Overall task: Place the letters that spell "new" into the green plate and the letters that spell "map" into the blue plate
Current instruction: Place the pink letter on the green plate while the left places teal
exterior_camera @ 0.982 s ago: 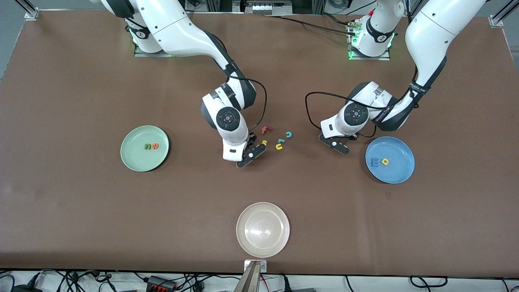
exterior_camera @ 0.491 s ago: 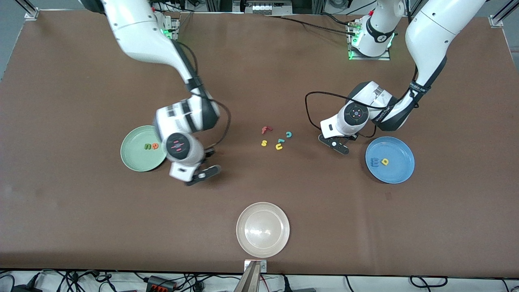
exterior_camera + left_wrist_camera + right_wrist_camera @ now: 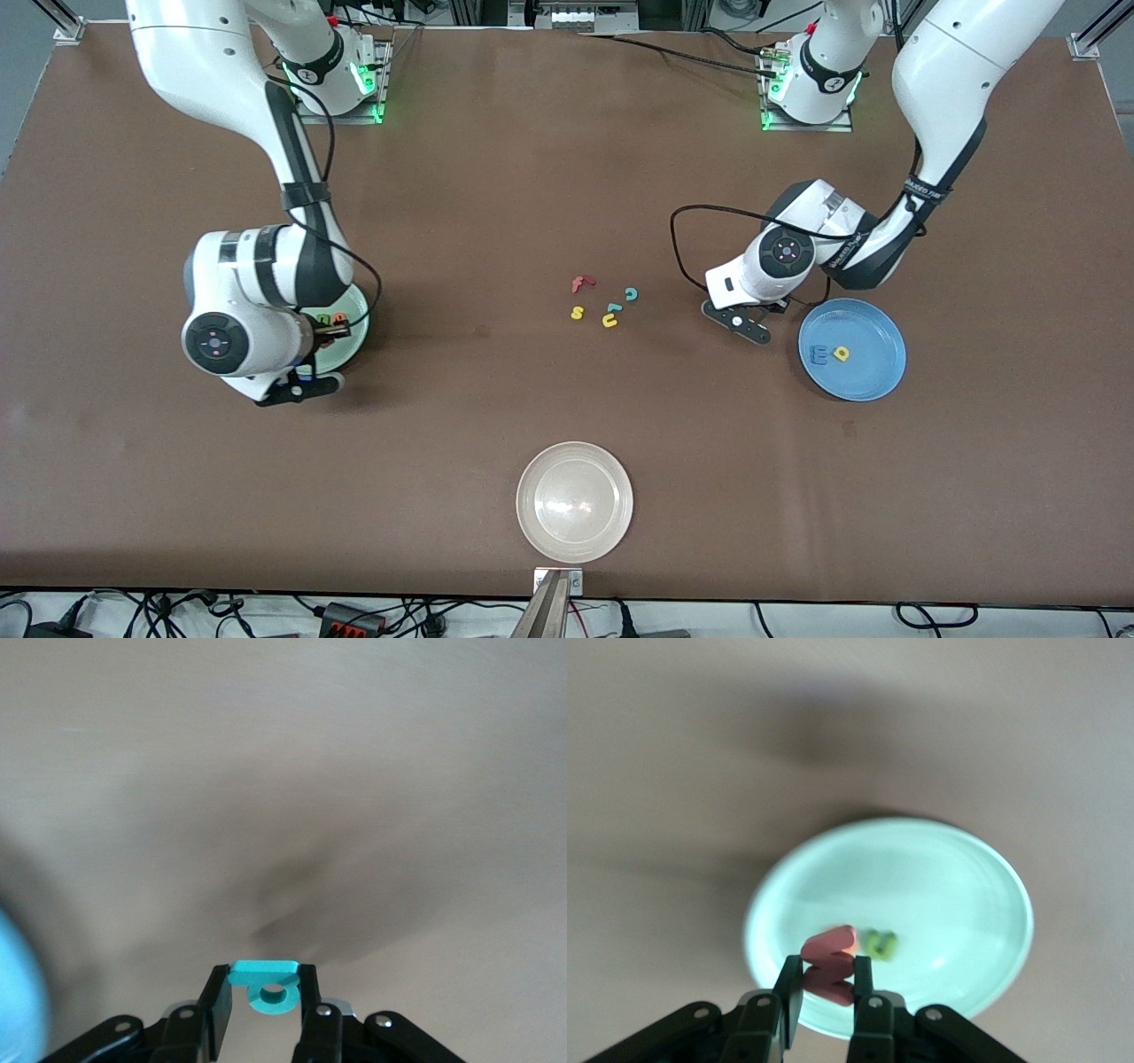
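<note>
Carrying: your right gripper (image 3: 828,988) is pinching the "w" (image 3: 829,950) over the green plate (image 3: 983,895).
Waiting: your left gripper (image 3: 266,1005) is clamping the teal letter (image 3: 266,979), blue plate (image 3: 873,377) lacking it.

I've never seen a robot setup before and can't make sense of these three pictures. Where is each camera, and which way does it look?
Front view: high across the table, facing both arms; shows the right gripper by the green plate, the left gripper near the blue plate.
Left wrist view: on the left arm's wrist, looking down at bare table; its fingers pinch a teal letter.
Right wrist view: on the right arm's wrist, looking down; its fingers pinch a red-pink letter.
Shared: the green plate, front and right wrist views.
</note>
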You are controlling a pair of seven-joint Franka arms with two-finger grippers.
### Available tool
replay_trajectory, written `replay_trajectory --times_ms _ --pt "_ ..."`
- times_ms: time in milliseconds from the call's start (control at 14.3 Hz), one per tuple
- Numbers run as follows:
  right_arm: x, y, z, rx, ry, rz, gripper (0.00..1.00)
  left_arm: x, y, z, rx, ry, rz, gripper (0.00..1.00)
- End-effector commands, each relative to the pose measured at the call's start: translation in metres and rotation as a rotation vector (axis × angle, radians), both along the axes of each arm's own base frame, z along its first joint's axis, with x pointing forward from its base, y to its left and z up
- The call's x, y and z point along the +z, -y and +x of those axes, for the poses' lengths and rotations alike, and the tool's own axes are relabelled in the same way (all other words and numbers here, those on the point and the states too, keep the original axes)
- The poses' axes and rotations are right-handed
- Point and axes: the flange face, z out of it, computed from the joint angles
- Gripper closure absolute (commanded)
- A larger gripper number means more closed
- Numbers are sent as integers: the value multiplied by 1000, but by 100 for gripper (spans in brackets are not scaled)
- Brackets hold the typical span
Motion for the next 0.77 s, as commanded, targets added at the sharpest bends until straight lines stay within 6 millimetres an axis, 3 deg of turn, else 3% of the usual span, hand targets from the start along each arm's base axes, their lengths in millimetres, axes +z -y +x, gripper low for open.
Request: replay_trajectory --times_ms 0,210,351,421,491,561,631,701 --pt "-1 42 -27 -49 13 0 82 50 -25 40 -41 -1 73 86" --pt "-21 65 -36 -81 34 -14 82 61 -94 75 -53 0 74 85" --pt "-37 67 -40 -94 19 -16 82 50 -129 84 -76 2 93 82" --pt "-43 69 -42 -103 27 -21 82 43 -136 85 -80 2 98 80" --pt "-51 71 -45 -106 32 -27 82 34 -139 84 -78 -8 91 70" --pt "-56 71 -47 -104 34 -30 81 28 -146 85 -66 -12 82 39" --pt "-59 69 -47 -102 36 -32 79 27 -151 85 -58 -10 79 0" --pt "-61 71 -47 -104 36 -35 78 29 -152 86 -56 -9 78 0"
